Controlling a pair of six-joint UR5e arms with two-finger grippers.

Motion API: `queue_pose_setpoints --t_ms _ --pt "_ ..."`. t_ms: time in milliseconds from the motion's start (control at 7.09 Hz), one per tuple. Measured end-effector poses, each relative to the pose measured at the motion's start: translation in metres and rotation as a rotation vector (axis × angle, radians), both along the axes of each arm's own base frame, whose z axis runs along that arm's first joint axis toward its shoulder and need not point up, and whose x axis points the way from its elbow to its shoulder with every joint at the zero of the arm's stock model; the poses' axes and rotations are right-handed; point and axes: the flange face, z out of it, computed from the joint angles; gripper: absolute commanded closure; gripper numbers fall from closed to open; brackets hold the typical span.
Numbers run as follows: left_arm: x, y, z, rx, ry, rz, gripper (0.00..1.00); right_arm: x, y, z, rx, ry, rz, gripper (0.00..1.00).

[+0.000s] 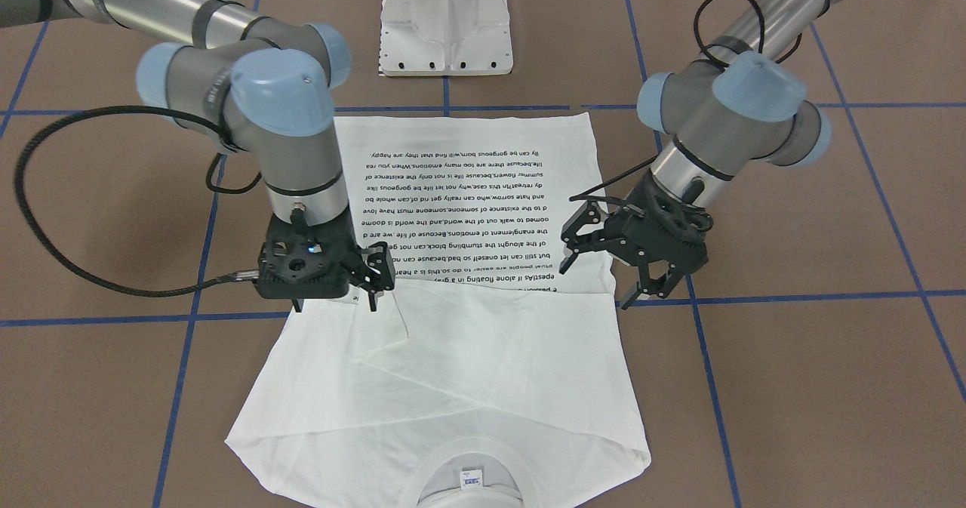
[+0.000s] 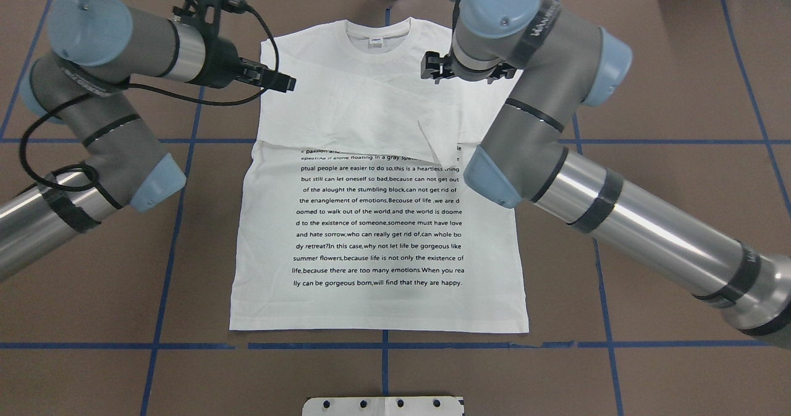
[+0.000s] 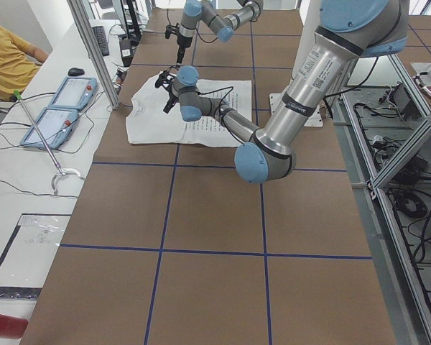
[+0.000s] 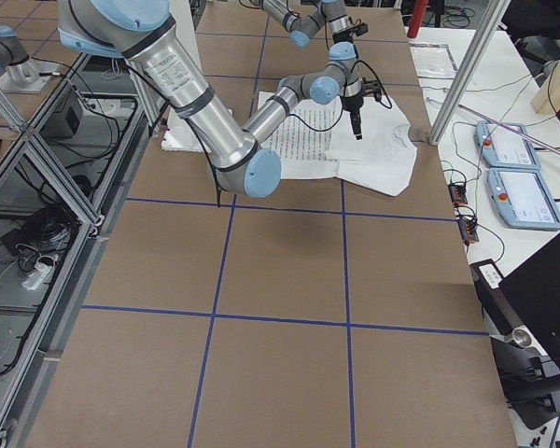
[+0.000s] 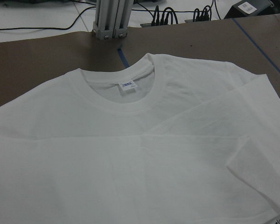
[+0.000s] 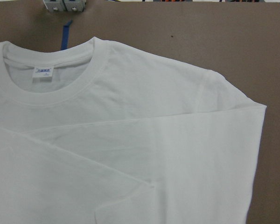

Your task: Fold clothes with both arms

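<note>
- both sleeves [image 2: 358,119] already folded across the shirt [image 2: 377,298] chest, body folds still to do
- left gripper [image 1: 647,289] spread open, empty
- right gripper [image 1: 300,303] spread open too

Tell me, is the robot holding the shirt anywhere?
No, it seems not. The shirt lies flat, and the left gripper, open, and right gripper hang above it without pinching cloth.

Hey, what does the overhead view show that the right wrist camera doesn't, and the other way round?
Only overhead: the black two-finger left gripper and right gripper, plus black printed text on the white long-sleeved shirt. Only right wrist: the shirt's folded shoulder edge, which the right arm hides overhead. Both: the round collar and small neck label.
</note>
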Motion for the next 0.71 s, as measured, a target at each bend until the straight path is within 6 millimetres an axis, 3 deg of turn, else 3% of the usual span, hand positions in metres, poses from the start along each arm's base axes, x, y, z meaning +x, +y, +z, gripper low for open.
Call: queue_pose_setpoints --t_ms 141,282,706 --pt "-0.029 0.0 0.02 0.029 -0.026 0.018 0.0 -0.038 -0.005 -0.007 0.001 0.048 0.018 0.13" --pt "-0.043 0.001 0.032 0.039 -0.039 0.026 0.0 -0.066 -0.003 -0.008 0.004 0.087 0.024 0.2" --pt "-0.05 0.001 0.042 0.031 -0.046 0.022 0.0 -0.113 0.031 0.004 0.083 0.173 -0.1 0.31"
